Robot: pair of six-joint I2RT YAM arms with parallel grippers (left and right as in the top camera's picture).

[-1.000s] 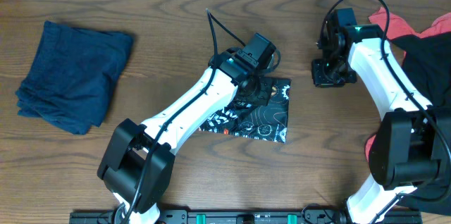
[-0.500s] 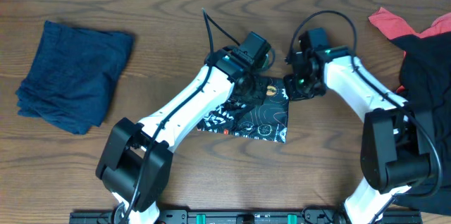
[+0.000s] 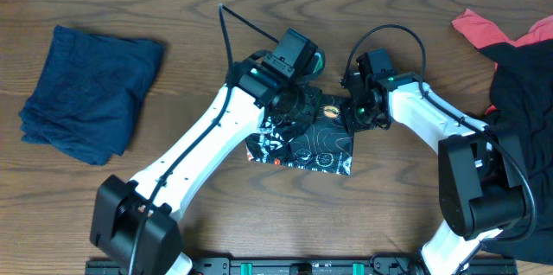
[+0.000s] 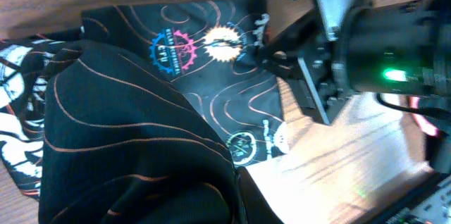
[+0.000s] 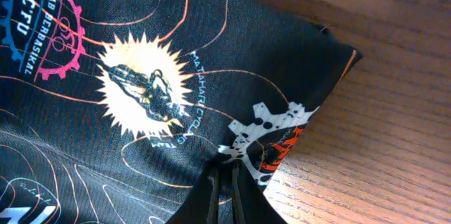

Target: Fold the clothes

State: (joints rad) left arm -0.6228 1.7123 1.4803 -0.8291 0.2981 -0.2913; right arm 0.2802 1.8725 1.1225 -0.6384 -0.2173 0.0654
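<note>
The black jersey (image 3: 309,143) with thin orange contour lines lies folded small at mid-table. My left gripper (image 3: 296,109) is over its far left part, shut on a raised fold of the jersey (image 4: 120,132) that fills the left wrist view near the finger (image 4: 248,201). My right gripper (image 3: 355,113) sits at the jersey's far right corner. Its fingertips (image 5: 227,176) are pinched shut on the hem of the jersey (image 5: 106,76), beside a white and orange print. In the left wrist view the right gripper (image 4: 282,58) shows at the cloth's edge.
A folded navy garment (image 3: 91,89) lies at the left of the wooden table (image 3: 173,7). A red garment (image 3: 478,26) and a plain black one (image 3: 525,80) are heaped at the right edge. Both arms' cables arch above the jersey.
My right gripper has swung left from the right side to the jersey's far right corner and pinched it. The left arm has shifted left, still holding its fold.
</note>
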